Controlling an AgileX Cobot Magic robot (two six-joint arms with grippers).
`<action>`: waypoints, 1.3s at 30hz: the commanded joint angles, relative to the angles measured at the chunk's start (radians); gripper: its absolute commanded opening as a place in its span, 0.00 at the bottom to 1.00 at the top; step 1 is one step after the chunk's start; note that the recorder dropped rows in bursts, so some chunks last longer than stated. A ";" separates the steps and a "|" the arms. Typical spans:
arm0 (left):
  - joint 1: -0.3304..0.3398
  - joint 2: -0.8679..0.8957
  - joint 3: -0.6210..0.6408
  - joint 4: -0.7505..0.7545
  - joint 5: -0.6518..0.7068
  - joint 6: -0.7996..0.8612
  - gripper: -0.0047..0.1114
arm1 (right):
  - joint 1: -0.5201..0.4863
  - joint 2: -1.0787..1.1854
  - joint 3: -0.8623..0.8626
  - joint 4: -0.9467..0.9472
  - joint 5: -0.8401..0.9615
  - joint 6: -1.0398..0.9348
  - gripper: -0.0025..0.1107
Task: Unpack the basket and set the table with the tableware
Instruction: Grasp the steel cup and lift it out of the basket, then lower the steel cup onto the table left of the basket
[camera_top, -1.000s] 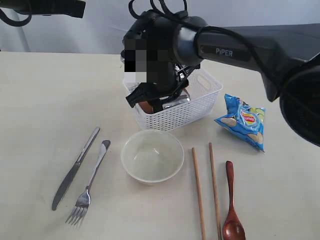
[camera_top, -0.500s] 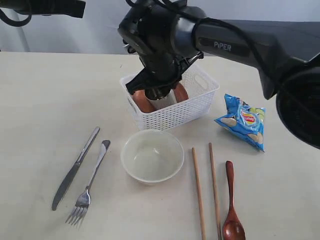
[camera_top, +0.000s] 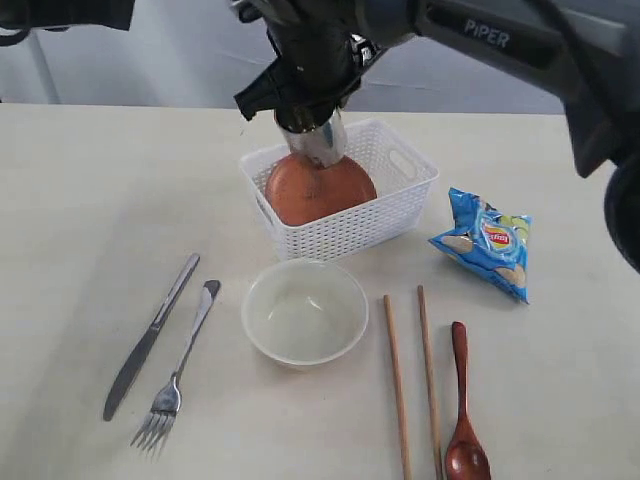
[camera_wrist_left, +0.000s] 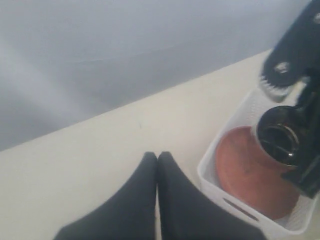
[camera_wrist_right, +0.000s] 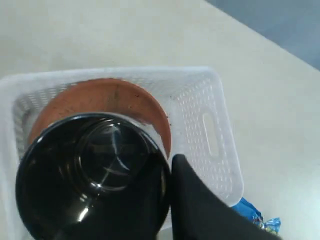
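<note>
Grey-blue wall (camera_top: 170, 60) fills the back of the room, and in front of it lies the big pale table (camera_top: 90, 200), flat and smooth. A big black arm (camera_top: 520, 45) reaches in from the right side, over the table.

At the back of the table sits the white basket (camera_top: 350, 235) with little holes in its sides. The round red-brown plate (camera_top: 320, 195) leans inside it. The cream bowl (camera_top: 305, 312) sits on the table just in front of the basket. The blue chips bag (camera_top: 487, 243) lies to the right of the basket, near it.

Two wooden chopsticks (camera_top: 397, 385) lie side by side to the right of the bowl, and the dark spoon (camera_top: 463, 400) lies just beside them. The knife (camera_top: 150, 338) and the fork (camera_top: 183, 365) lie next to each other to the left of the bowl.

The right gripper (camera_top: 308, 118) squeezes the shiny steel cup (camera_top: 312, 140) and holds it upright over the plate, above the basket. I cannot tell if the cup touches the plate.

The left gripper (camera_wrist_left: 157, 156) hangs over a bare part of the table, off to one side of the basket. Its two fingers press together with nothing between them.
</note>
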 joint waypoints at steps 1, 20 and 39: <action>0.108 -0.002 0.014 -0.021 0.032 -0.027 0.04 | 0.048 -0.051 -0.009 0.025 0.002 -0.033 0.02; 0.167 -0.004 0.122 -0.027 -0.036 -0.027 0.04 | 0.085 0.151 -0.009 0.252 -0.246 -0.039 0.02; 0.167 -0.004 0.122 -0.027 -0.031 -0.027 0.04 | 0.055 0.206 -0.009 0.201 -0.236 0.025 0.11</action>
